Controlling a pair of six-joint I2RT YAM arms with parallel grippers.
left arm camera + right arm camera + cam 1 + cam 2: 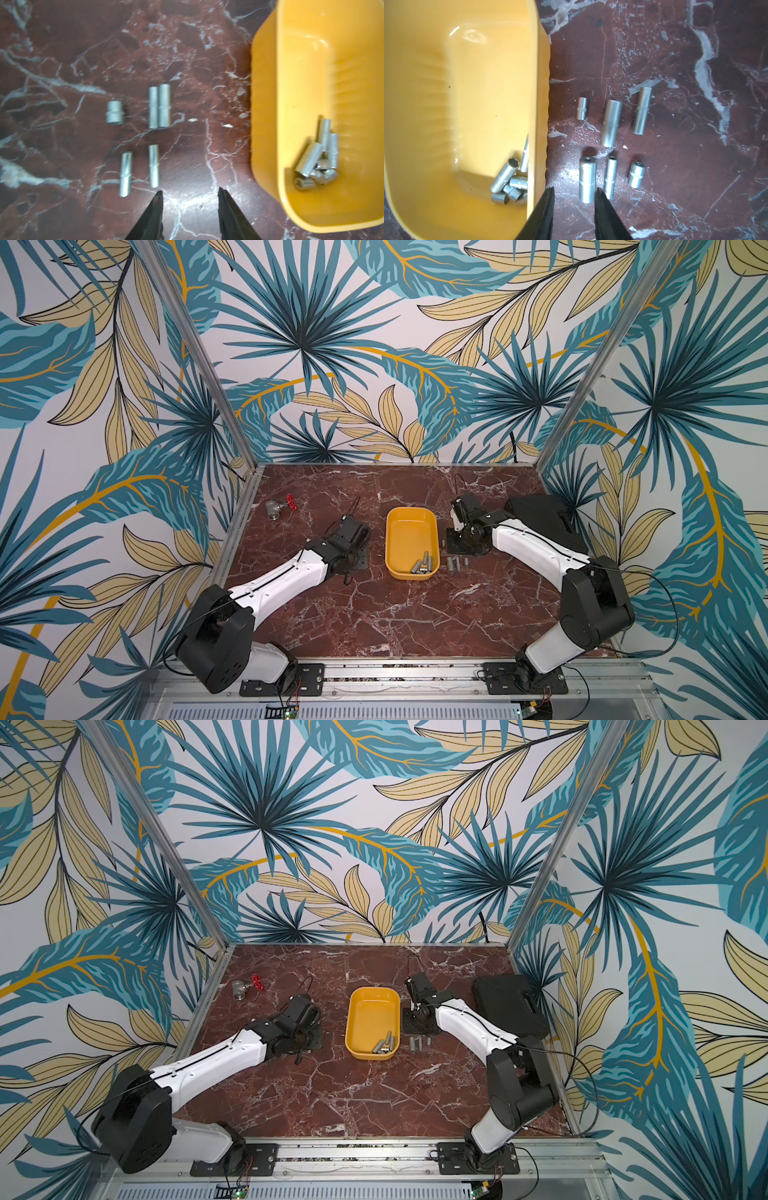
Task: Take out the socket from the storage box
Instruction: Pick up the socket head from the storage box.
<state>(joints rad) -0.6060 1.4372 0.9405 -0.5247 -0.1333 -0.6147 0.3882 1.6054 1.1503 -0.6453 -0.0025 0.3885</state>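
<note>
- Sockets still to come out (505,175): heaped in the near right corner of the storage box (409,531), against its right wall. I count about seven, three long and the rest short. They overlap, so the figure is not firm.
- Storage box: one, yellow, standing mid-table (374,614) between my two arms.
- Sockets out, right of the box: six (611,123), lying on the table in two rows of three.
- Sockets out, left of the box: five (164,105), hidden under my left arm in both top views. That makes eleven out.
- Right gripper (574,189): jaws spread and gripping nothing. The near end of one laid socket (587,179) lies on the table between the tips. One tip is clear of it; I cannot tell whether the other touches.
- Left gripper (190,190): jaws spread and empty, over bare table between the five sockets and the box.
- Step, my judgement: a set-down on the right side is ending, and the job is past halfway.
- Next move: draw the right gripper back to the right, away from the box, and cross the left rim with the left gripper. Then come down on the long socket atop the heap, jaws across its width. The wall crowds the heap, so the outer finger has little room.
- Elsewhere: one black case (509,1006) and one valve with a red handle (277,506), both well apart from the box.
</note>
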